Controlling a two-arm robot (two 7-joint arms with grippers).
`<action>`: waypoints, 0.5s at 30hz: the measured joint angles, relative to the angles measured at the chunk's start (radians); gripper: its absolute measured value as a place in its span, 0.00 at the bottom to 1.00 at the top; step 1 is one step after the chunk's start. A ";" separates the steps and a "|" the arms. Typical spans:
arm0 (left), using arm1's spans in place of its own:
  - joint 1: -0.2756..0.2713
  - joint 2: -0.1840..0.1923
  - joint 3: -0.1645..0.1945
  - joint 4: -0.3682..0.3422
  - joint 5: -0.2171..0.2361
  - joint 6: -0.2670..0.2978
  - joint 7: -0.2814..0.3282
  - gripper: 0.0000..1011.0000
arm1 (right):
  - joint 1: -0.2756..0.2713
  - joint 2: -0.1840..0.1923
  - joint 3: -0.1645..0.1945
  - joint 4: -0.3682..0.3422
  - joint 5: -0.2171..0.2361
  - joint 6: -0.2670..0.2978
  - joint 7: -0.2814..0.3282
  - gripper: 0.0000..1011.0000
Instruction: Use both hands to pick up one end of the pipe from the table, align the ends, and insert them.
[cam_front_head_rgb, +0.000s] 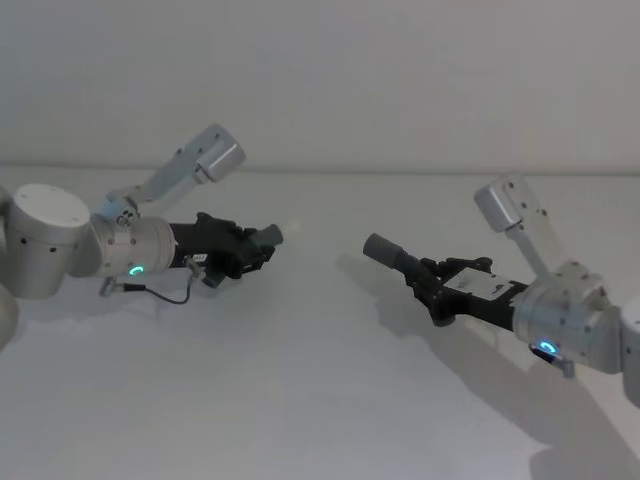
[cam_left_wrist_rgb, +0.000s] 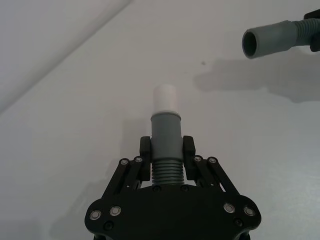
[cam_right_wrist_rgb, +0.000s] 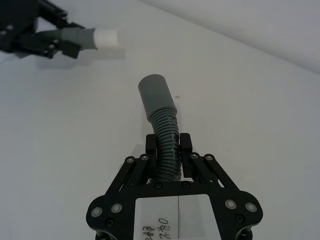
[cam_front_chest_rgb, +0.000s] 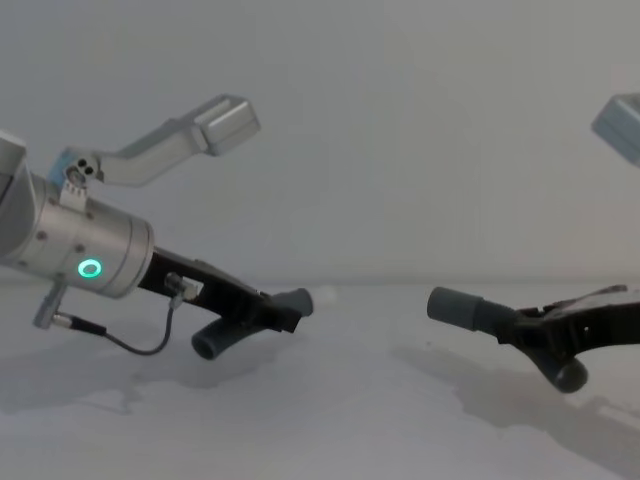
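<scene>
Now the left gripper at nine o'clock clamps the white-tipped pipe piece; the right gripper at three o'clock clamps the grey-cuffed piece, both well apart.

L pipe pc, R pc apart

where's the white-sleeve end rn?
Head view, left of centre: the white-sleeve end tips the left pipe in the left claw, facing the grey cuff of the right pipe in the right claw across a gap.
</scene>
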 joint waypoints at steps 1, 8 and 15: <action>-0.002 0.005 0.003 -0.004 0.002 -0.006 -0.005 0.36 | -0.001 0.006 -0.001 -0.002 0.001 -0.005 0.011 0.26; -0.020 0.042 0.027 -0.029 0.020 -0.066 -0.069 0.36 | -0.006 0.073 -0.009 -0.023 0.020 -0.052 0.101 0.26; -0.050 0.082 0.060 -0.039 0.035 -0.136 -0.158 0.36 | -0.009 0.142 -0.023 -0.037 0.040 -0.102 0.209 0.26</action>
